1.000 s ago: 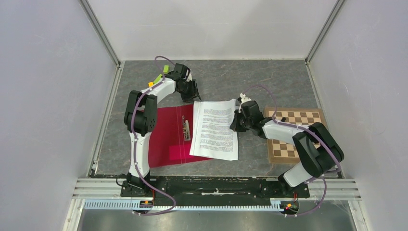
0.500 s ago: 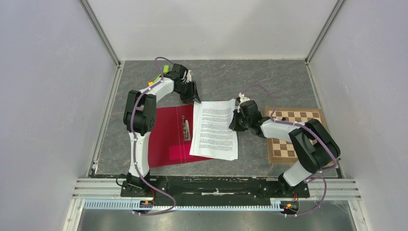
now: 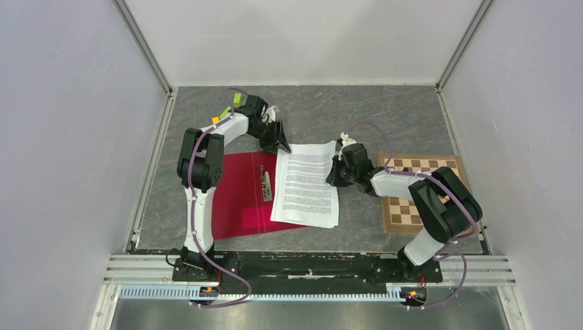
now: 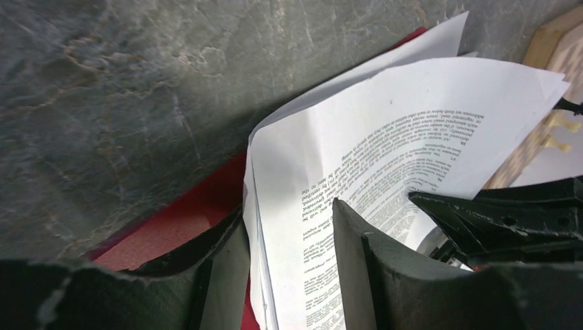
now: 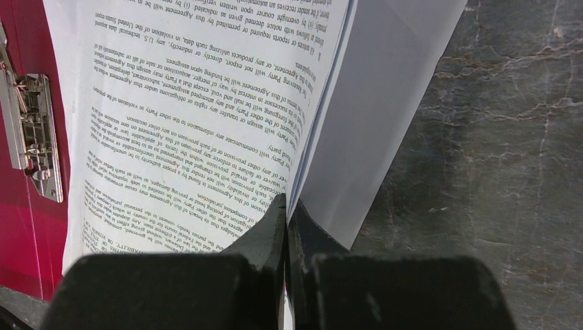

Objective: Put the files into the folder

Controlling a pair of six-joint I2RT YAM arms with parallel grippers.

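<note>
The red folder (image 3: 234, 199) lies open on the table (image 3: 330, 110), with the files (image 3: 307, 182) over its right part. The right gripper (image 5: 285, 206) pinches their edge, while the left gripper (image 4: 289, 213) straddles a corner, jaws apart. I'd slide the sheets flat and square toward the clip (image 3: 265, 184). The print reads "Agreement" and "Party".

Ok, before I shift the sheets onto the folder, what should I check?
1. Right gripper clamped on the files: ok, shut on their right edge.
2. Left gripper holding: not ok, open, straddling the far left corner.
3. Folder lying open: ok.
4. Clip uncovered: ok, beside the files' left edge.
5. Clip lever raised: cannot tell.
6. Files fully over folder: not ok, right side overhangs the table.
</note>
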